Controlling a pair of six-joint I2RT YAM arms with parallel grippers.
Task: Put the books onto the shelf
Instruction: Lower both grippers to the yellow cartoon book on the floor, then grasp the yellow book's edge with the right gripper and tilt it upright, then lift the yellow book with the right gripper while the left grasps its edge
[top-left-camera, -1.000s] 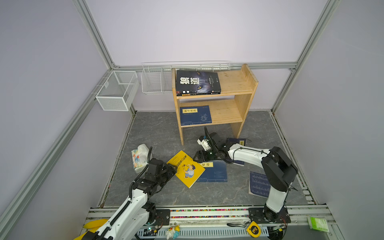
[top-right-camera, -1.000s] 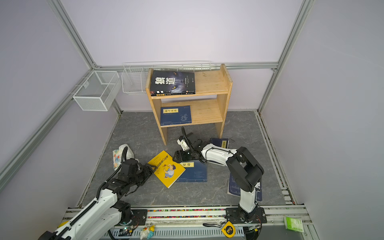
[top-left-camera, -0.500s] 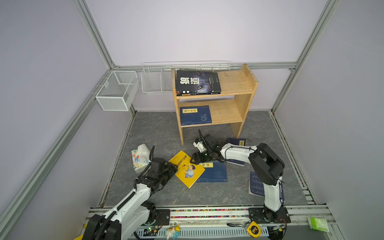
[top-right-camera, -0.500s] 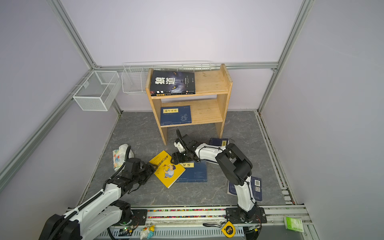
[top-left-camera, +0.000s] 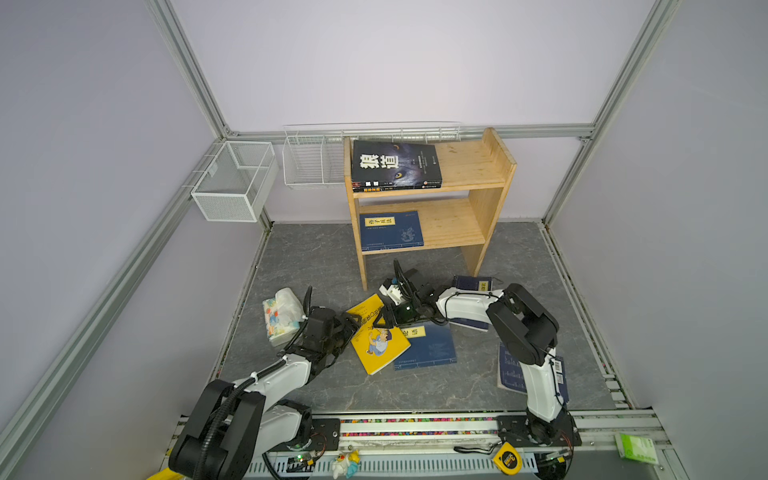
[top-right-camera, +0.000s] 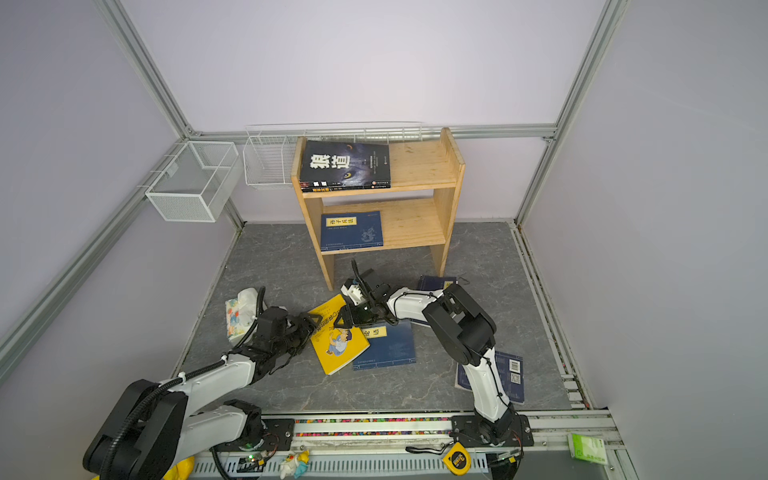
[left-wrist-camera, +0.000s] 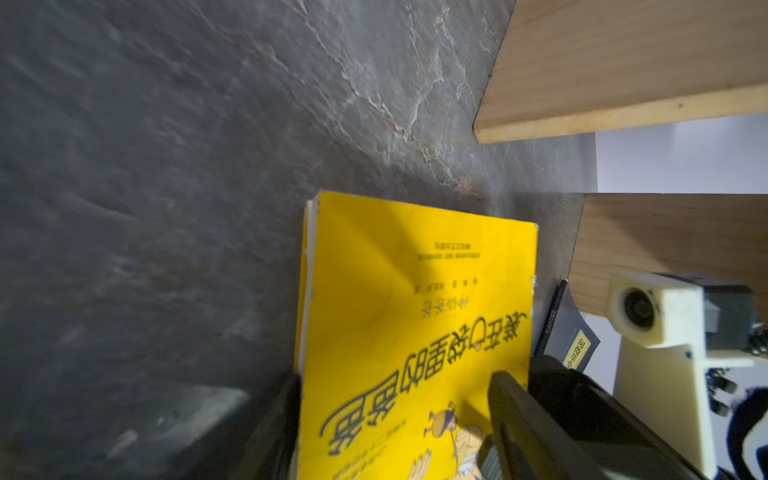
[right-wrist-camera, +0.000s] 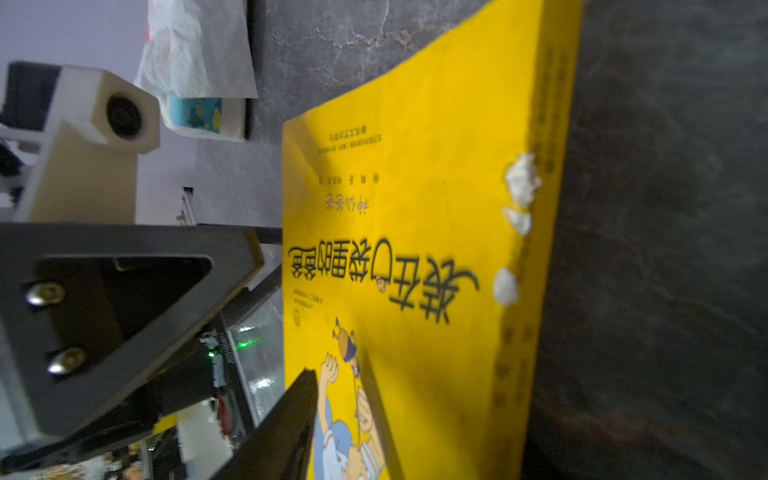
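Pine shelf (top-left-camera: 484, 216) carries the black books (top-left-camera: 392, 164) on top and one navy book (top-left-camera: 390, 230) below; yellow book (top-left-camera: 380, 345) and several navy books (top-left-camera: 428, 347) lie on the bench (top-left-camera: 316, 266), left pincer (top-left-camera: 353, 322) wide astride the yellow edge, right pincer (top-left-camera: 382, 320) grip unclear.

books (top-left-camera: 395, 164) atop shelf (top-left-camera: 469, 166), another book (top-left-camera: 390, 230) on lower tier (top-left-camera: 453, 224) — loose books (top-left-camera: 428, 349) on floor (top-left-camera: 311, 257) before it

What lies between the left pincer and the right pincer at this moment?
The yellow book: in both top views its cover spans the gap between the left pincer and the right pincer, and both wrist views show it close up.
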